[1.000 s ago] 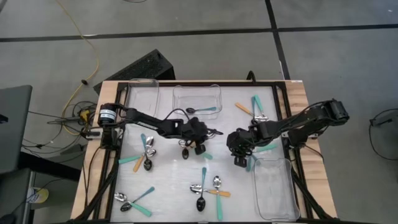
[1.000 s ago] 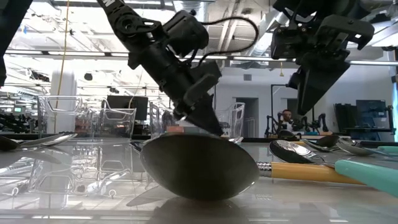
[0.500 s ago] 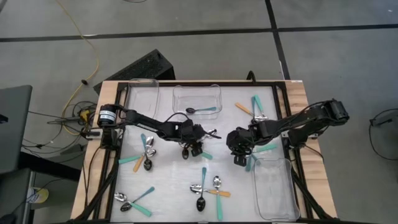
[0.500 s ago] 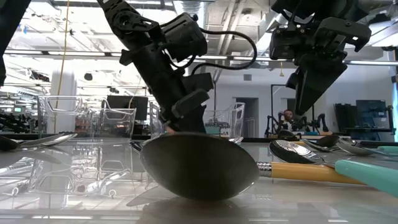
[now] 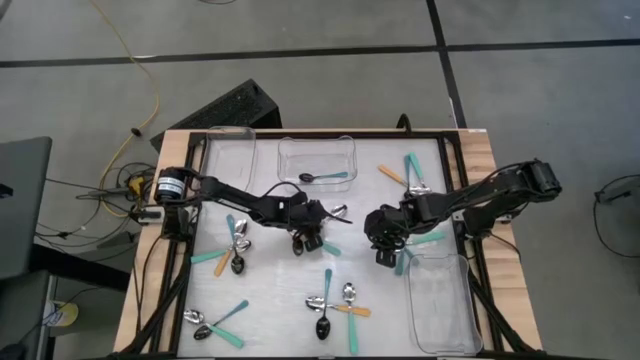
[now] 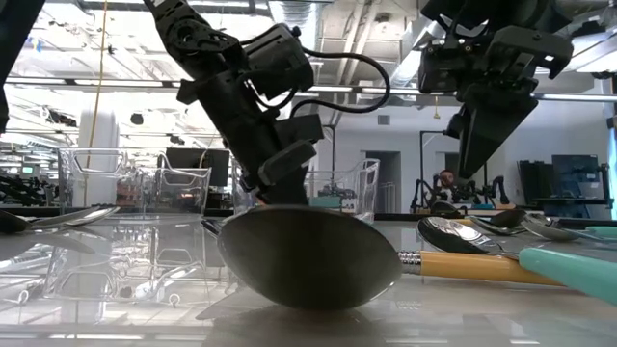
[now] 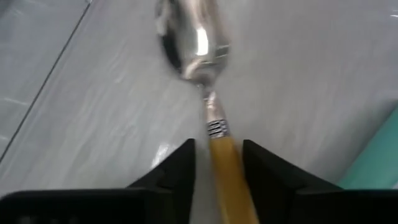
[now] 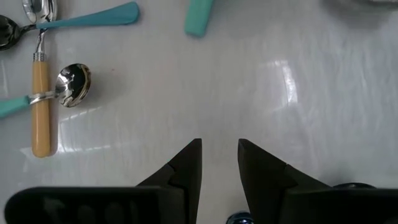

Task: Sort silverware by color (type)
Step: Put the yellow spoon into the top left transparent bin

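Small spoons with teal or orange handles lie scattered on the white table. My left gripper (image 5: pixel 303 232) (image 6: pixel 280 193) is low at mid-table, open over an orange-handled spoon. That spoon's silver bowl (image 7: pixel 193 37) points away, and its handle runs back between the two fingers (image 7: pixel 217 149). My right gripper (image 5: pixel 385 250) (image 8: pixel 220 152) hangs above bare table right of centre, its fingers open by a narrow gap, touching nothing. A teal-handled spoon (image 5: pixel 325 177) lies in the far middle bin. My left gripper comes down slanting from above, its fingers across the orange handle (image 7: pixel 225 163) just behind the metal collar. One finger (image 7: pixel 261 174) lies against the handle's side. A strip of table shows between the handle and the other finger. The spoon lies flat on the table.
Clear bins stand at the far left (image 5: pixel 230 150), far middle (image 5: pixel 317 150) and near right (image 5: pixel 440 300). Spoon clusters lie at the left (image 5: pixel 235 245), near left (image 5: pixel 215 322), near centre (image 5: pixel 335 300) and far right (image 5: pixel 410 178). A teal handle (image 5: pixel 430 238) lies beside the right gripper.
My left gripper has moved a little toward the table's left and dropped lower over the orange-handled spoon, tipping more upright. The right arm has kept still.
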Motion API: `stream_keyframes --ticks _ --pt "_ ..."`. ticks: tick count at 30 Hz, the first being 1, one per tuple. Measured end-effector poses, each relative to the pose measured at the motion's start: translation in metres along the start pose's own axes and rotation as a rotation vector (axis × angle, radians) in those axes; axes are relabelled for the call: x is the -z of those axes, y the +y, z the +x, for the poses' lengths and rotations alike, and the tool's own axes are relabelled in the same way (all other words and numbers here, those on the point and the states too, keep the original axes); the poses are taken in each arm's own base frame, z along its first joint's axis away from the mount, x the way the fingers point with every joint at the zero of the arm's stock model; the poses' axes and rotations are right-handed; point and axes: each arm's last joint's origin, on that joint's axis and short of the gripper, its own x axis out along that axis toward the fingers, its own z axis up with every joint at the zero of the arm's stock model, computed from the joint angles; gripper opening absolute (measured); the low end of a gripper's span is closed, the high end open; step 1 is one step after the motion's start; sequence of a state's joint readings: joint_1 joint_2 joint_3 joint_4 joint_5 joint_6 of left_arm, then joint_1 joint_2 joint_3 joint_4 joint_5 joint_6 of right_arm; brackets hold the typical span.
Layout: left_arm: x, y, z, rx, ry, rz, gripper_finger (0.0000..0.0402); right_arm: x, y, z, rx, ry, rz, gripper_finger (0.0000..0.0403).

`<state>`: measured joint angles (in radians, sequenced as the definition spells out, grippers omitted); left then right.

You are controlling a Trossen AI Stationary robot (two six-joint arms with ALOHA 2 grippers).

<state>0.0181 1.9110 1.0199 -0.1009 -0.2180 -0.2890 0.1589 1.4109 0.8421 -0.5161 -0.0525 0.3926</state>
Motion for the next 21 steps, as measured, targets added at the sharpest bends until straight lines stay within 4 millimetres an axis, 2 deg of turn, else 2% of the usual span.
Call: stream_keyframes --ticks 4,6,10,15,21 --pt "-0.004 0.004 0.002 0.004 -0.034 -0.010 0.0042 0.001 0.002 0.000 -0.004 0.002 0.006 0.0127" --pt "-0.008 0.006 0.003 0.011 -0.071 -0.022 0.0025 0.001 0.003 0.000 -0.006 0.004 0.007 0.0127" --pt "-0.016 0.008 0.004 0.051 -0.140 -0.044 0.0027 0.003 0.007 0.000 -0.013 0.007 -0.002 0.0127" --pt "-0.026 0.010 0.004 0.146 -0.218 -0.054 0.0054 0.005 0.010 0.000 -0.016 0.011 0.002 0.0127" --pt "-0.040 0.014 0.000 0.233 -0.335 -0.054 0.0035 0.008 0.010 -0.006 -0.013 0.022 0.046 0.0127"
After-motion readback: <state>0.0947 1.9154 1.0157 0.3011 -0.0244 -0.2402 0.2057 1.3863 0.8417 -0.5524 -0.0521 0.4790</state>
